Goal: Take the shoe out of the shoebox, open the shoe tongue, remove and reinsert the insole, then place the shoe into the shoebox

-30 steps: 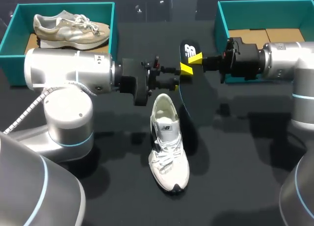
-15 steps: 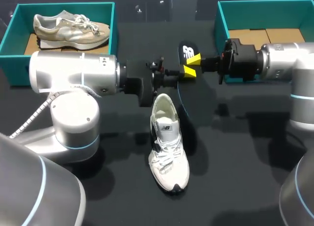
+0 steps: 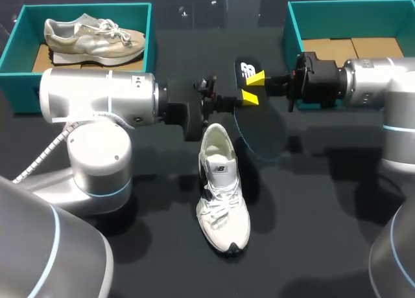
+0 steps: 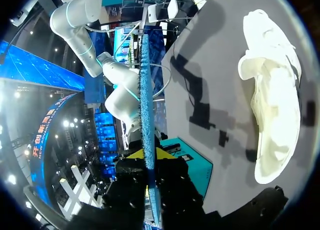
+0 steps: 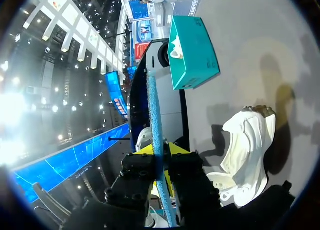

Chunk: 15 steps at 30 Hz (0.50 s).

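Two grippers clamp insole (image 3: 245,67) roughly flat above table's middle: left gripper (image 4: 150,154), right gripper (image 5: 160,150). White shoe (image 3: 220,188) on table nearby, toe toward near edge. Shoebox (image 3: 350,10) at far right corner.

a dark matte table (image 3: 324,246) with soft shadows across it

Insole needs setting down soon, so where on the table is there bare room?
Bare table lies right of the white shoe, before the right shoebox. Crowded: mid-table, where the left gripper and right gripper hold the insole; the left arm overhangs the left side.
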Motion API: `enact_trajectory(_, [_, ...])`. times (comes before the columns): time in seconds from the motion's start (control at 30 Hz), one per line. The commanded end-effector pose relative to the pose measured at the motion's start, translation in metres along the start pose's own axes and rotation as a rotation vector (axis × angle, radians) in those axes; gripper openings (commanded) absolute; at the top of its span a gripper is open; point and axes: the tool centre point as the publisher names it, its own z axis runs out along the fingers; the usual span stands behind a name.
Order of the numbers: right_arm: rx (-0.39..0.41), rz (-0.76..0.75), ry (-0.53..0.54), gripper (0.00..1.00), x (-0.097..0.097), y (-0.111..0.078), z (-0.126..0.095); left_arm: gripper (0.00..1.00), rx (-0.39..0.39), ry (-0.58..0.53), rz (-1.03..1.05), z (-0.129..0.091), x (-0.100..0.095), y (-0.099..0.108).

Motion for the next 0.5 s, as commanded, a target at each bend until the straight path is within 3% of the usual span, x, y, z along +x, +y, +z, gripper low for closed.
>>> enact_trajectory(0.03, [-0.017, -0.028, 0.016, 1.0, 0.001, -0.008, -0.009, 0.0, -0.015, 0.003, -0.011, -0.016, 0.0, -0.003])
enact_trajectory(0.5, [0.016, -0.098, 0.029, 1.0, -0.002, -0.033, -0.042, 0.0, -0.029, 0.013, -0.23, -0.066, 0.004, -0.009])
